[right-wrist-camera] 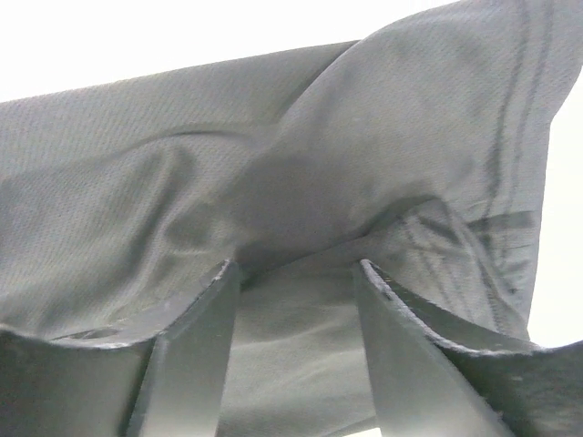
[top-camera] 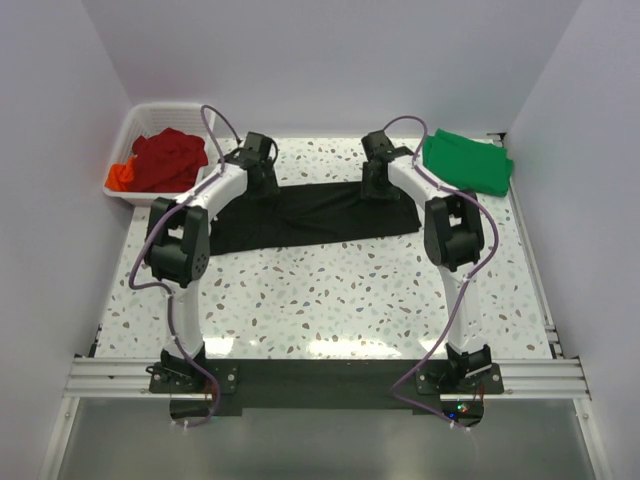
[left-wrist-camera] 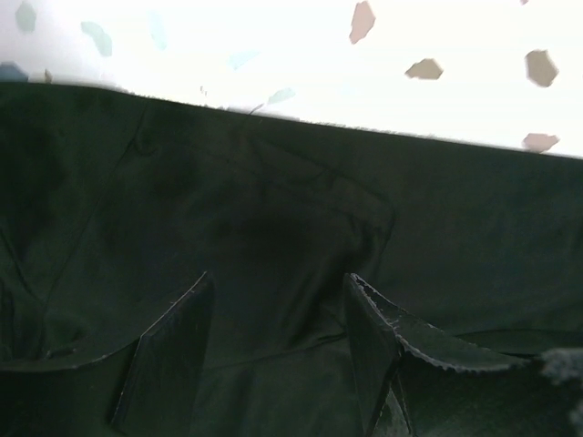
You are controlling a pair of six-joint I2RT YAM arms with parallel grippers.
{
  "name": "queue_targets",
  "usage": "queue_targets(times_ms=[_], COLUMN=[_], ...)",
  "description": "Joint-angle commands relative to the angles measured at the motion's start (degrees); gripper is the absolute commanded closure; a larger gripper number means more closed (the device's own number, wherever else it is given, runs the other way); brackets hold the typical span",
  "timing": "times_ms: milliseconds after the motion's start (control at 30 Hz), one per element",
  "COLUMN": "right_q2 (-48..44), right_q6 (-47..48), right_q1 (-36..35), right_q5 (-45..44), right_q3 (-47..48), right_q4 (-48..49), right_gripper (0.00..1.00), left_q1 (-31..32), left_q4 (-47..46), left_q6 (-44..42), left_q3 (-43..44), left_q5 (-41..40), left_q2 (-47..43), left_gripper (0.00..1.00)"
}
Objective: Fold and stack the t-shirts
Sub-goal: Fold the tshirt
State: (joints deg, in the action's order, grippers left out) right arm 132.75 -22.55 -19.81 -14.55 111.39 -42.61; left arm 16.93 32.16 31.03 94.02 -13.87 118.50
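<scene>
Lying across the table's far half, the black t-shirt (top-camera: 315, 215) runs long left to right. The left gripper (left-wrist-camera: 278, 309) is parted over its left end, nothing pinched. The right gripper (right-wrist-camera: 296, 300) straddles a raised fold at the right end; grip uncertain. No writing is readable.

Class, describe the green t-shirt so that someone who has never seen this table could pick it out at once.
Start at the speckled table and go to its far right corner, beyond the right arm. There lies the green t-shirt, folded flat on the tabletop. It is the only green item: the black t-shirt is spread across the middle, and the red t-shirt and orange t-shirt sit in the white basket at far left.
</scene>
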Motion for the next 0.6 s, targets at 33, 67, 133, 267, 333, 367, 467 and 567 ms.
queue_targets(times_ms=[33, 67, 133, 267, 333, 367, 467, 567], right_q2=[-4.69, -4.69, -5.04, -5.66, -7.32, -8.29, -12.42, -15.15], right_q6=[2.24, 2.33, 2.07, 0.23, -0.30, -0.57, -0.48, -0.31], right_q1=[0.21, 0.30, 0.74, 2.06, 3.02, 3.29, 4.08, 5.39], right_q5=[-4.00, -4.17, -4.26, -2.86, -3.29, -3.64, -6.10, -6.20], right_q3=[3.48, 3.91, 4.01, 1.47, 0.06, -2.38, -6.52, -9.35], right_q4=[0.07, -0.10, -0.10, 0.77, 1.03, 2.69, 5.33, 6.13], right_gripper=[0.40, 0.39, 0.39, 0.39, 0.39, 0.39, 0.39, 0.40], left_q1=[0.12, 0.21, 0.12, 0.04, 0.04, 0.12, -0.14, -0.14], left_q4=[2.38, 2.20, 2.03, 1.24, 1.06, 1.06, 0.80, 0.62], left_q6=[1.93, 1.93, 2.11, 2.11, 1.93, 1.85, 1.23, 1.05], left_q3=[-4.79, -5.42, -6.91, -8.59, -8.94, -8.85, -9.03, -9.64], left_q5=[-2.39, -2.48, -2.48, -2.30, -2.48, -2.39, -2.57, -2.66], left_q2=[-4.50, -4.68, -5.11, -5.56, -5.64, -5.73, -5.82, -6.00], left_gripper=[0.37, 0.37, 0.37, 0.37, 0.37, 0.37, 0.37, 0.37])
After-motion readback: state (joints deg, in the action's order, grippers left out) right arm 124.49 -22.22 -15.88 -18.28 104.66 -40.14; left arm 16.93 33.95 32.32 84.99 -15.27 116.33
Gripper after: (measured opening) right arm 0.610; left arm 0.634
